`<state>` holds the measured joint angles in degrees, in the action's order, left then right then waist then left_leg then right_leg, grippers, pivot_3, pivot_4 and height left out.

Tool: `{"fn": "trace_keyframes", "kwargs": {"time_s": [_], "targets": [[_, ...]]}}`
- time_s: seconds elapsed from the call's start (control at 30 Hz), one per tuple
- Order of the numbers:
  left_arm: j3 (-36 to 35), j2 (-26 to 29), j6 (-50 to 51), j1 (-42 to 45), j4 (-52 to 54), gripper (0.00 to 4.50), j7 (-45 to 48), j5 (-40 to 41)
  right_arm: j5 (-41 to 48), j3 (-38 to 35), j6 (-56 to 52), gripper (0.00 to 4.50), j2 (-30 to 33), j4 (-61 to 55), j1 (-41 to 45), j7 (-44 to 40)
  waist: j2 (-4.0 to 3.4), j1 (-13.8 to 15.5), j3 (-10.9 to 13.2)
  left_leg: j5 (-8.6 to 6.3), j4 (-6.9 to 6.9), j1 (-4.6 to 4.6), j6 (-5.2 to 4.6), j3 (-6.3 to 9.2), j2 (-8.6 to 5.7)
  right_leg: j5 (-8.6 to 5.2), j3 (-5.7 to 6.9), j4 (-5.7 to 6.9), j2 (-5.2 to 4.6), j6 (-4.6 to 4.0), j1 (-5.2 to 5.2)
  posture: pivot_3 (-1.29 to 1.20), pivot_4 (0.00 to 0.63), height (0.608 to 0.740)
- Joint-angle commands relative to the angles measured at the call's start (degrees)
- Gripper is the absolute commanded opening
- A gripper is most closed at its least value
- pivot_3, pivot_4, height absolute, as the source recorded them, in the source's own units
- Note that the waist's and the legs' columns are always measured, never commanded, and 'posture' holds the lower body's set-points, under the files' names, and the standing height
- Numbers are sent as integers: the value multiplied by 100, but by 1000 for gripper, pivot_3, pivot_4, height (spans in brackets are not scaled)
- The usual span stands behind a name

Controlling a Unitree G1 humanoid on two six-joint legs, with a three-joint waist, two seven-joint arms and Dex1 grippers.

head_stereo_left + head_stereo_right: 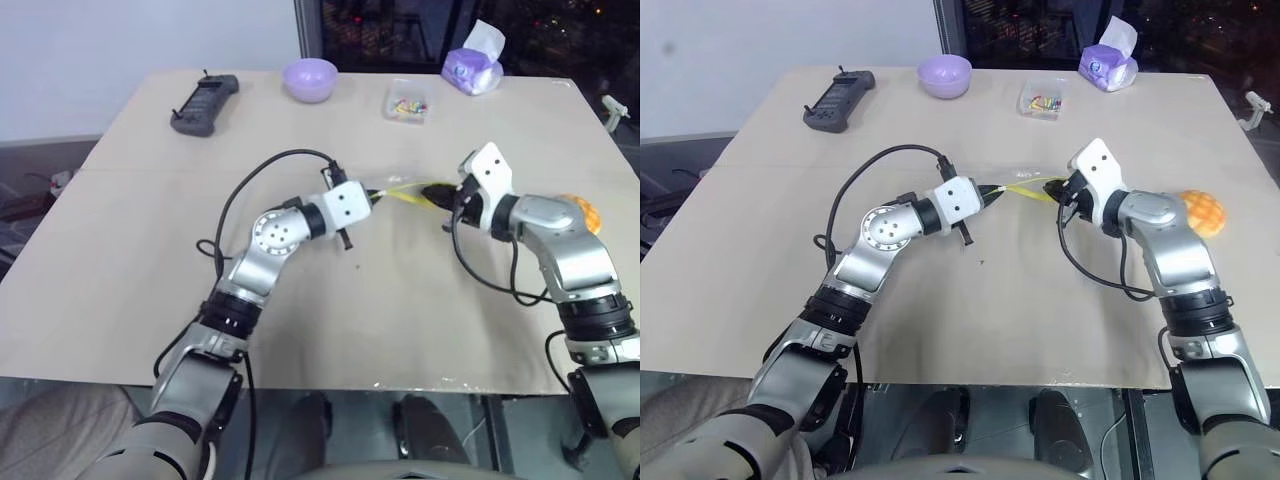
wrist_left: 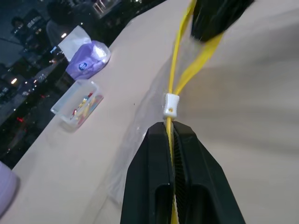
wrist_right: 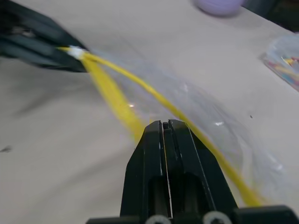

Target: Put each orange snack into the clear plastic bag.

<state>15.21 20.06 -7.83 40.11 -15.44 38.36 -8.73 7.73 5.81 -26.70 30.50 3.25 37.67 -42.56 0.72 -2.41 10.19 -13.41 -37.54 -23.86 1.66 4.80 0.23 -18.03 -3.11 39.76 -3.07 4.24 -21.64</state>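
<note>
The left gripper holds the clear plastic bag (image 1: pixel 1025 192) above mid-counter, an orange snack (image 1: pixel 1202 212) waiting far right

Your left gripper (image 2: pixel 171 140) is clamped on the yellow seal strip; your right gripper's (image 3: pixel 166 128) jaws are together, holding nothing; the film is limp and slippery, so grip the stiffer strip; cup the bun gently

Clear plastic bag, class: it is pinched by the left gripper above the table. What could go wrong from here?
1. The clear plastic bag is held only by its thin yellow seal strip; it could slip from the left gripper.
2. With the left gripper shut on it, only the right one is free for the orange snack.
</note>
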Motion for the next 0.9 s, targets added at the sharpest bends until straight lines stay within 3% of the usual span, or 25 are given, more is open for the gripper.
{"fn": "trace_keyframes", "kwargs": {"time_s": [0.03,0.2,0.23,0.33,0.47,0.57,0.8,0.9], "targets": [[-33,-58,-12,-15,364,0,59,141,-205,8,230,76,-101,237,184,243,0,1,0,1,0,0,1,0,0,0,0,-1,0,0,0,0,150,740],[6,-91,-45,25,380,0,120,99,-691,223,769,76,-181,813,327,520,0,-3,0,1,0,2,1,-2,0,0,-2,1,0,0,0,0,150,740],[14,-90,-50,31,380,0,132,85,-855,322,998,307,-159,930,362,572,0,-3,0,1,0,2,1,-2,0,0,-2,0,0,0,0,0,150,740],[30,-63,-63,52,373,0,129,16,-1546,804,1798,1318,81,1215,413,558,0,-7,0,1,0,2,2,-5,0,0,-4,0,0,0,-2,0,150,740],[-56,-106,-27,65,395,0,37,59,-1933,1099,2565,3370,243,1317,368,430,0,-7,0,1,1,2,2,-4,0,0,-4,-1,0,0,-2,0,150,740],[-37,-126,10,52,410,0,15,38,-2138,1170,2875,4467,232,1293,364,502,0,-10,0,1,1,2,2,-5,0,0,-5,-1,0,0,-2,0,150,740],[-120,-255,132,65,439,0,-304,-10,-2259,1020,3213,4467,236,972,478,479,0,-4,0,2,1,2,3,-5,0,0,-5,-1,0,0,-2,0,150,740],[-127,-228,193,92,320,0,-536,-186,-1353,673,2305,4467,307,70,330,-328,0,-7,0,1,1,1,3,-4,0,0,-5,0,0,0,-2,0,150,740]]}}
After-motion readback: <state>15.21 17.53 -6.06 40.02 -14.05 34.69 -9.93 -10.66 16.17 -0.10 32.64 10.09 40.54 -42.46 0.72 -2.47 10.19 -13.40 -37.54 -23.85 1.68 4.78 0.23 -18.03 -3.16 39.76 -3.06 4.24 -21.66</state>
